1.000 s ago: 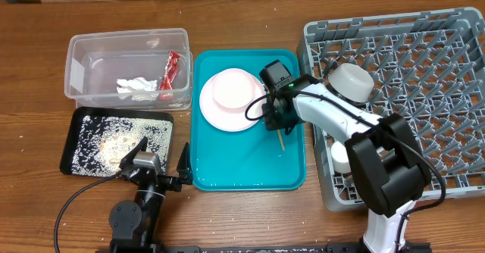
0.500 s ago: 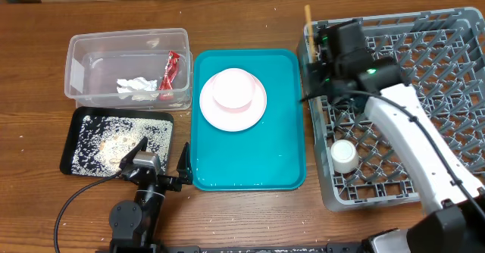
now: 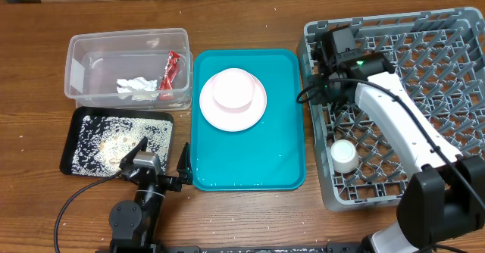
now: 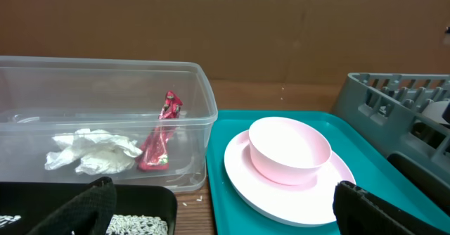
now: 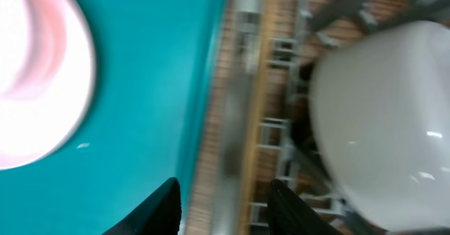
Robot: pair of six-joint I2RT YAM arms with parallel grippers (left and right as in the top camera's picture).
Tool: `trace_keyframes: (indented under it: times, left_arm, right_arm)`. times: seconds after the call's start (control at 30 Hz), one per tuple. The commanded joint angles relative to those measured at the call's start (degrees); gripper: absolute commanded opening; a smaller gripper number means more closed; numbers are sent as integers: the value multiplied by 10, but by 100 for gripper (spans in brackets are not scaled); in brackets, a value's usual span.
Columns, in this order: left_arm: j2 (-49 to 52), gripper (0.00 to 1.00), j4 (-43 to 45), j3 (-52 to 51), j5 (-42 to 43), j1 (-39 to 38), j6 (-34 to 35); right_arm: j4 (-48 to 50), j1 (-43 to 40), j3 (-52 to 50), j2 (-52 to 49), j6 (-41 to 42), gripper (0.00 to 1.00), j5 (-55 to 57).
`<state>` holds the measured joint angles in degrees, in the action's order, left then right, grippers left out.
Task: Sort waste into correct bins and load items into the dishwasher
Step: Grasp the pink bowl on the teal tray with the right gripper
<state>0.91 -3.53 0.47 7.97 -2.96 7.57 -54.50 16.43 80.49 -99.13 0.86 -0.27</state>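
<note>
My right gripper (image 3: 321,77) is open over the left wall of the grey dish rack (image 3: 424,48); in the right wrist view (image 5: 225,207) its fingers straddle the blurred rack wall (image 5: 242,87) beside the white bowl (image 5: 383,108). A chopstick shows along the rack's left wall. A small white cup (image 3: 343,155) stands in the rack. A pale pink dish (image 3: 232,88) sits on a plate (image 3: 233,115) on the teal tray (image 3: 250,162). The clear tub (image 3: 76,71) holds the red wrapper (image 3: 172,67) and white tissue (image 3: 136,84). Crumbs (image 3: 114,139) lie in the black tray (image 3: 72,143). My left gripper (image 3: 158,164) is open and empty.
The left wrist view shows the tub (image 4: 105,73), the wrapper (image 4: 160,133), the tissue (image 4: 91,152), the pink dish (image 4: 288,150) and the rack's corner (image 4: 394,101). A few crumbs lie on the wooden table between the black tray and the teal tray.
My right gripper lifted a chopstick from the teal tray and carried it to the rack's left wall. The chopstick still shows and the gripper sits higher than it did at the tray. The left arm is still.
</note>
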Motion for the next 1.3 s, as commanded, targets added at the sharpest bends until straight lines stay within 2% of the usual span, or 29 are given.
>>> trace_keyframes:
  times: [0.0, 0.2, 0.3, 0.5, 0.57, 0.6, 0.67, 0.83, 1.07, 1.2, 1.23, 1.27]
  left_arm:
    - [-5, 100, -1, -2, 6, 2, 6]
    - [-5, 100, -1, -2, 6, 2, 6]
    - [-5, 100, -1, -2, 6, 2, 6]
    - [-5, 100, -1, -2, 6, 2, 6]
    - [-5, 100, -1, -2, 6, 2, 6]
    - [-5, 100, -1, -2, 6, 2, 6]
    - [-5, 100, -1, -2, 6, 2, 6]
    - [-5, 100, -1, -2, 6, 2, 6]
    - [-5, 100, -1, -2, 6, 2, 6]
    - [-5, 100, -1, -2, 6, 2, 6]
    - [-5, 100, -1, -2, 6, 2, 6]
    - [-5, 100, -1, -2, 6, 2, 6]
  right_arm:
    - [18, 34, 22, 39, 10, 44, -92]
    - [80, 91, 4, 20, 118, 44, -99]
    - [165, 129, 4, -44, 212, 44, -94]
    - [241, 136, 4, -137, 340, 47, -56]
    - [249, 136, 4, -153, 341, 45, -70]
    - [251, 136, 4, -158, 341, 36, -82]
    - [249, 135, 4, -158, 339, 22, -84]
    - [235, 133, 6, -133, 334, 4, -84]
    - [208, 111, 6, -49, 332, 4, -56]
    - [172, 108, 6, 7, 332, 4, 18]
    - [154, 108, 6, 21, 332, 4, 60]
    - [94, 108, 6, 55, 339, 4, 221]
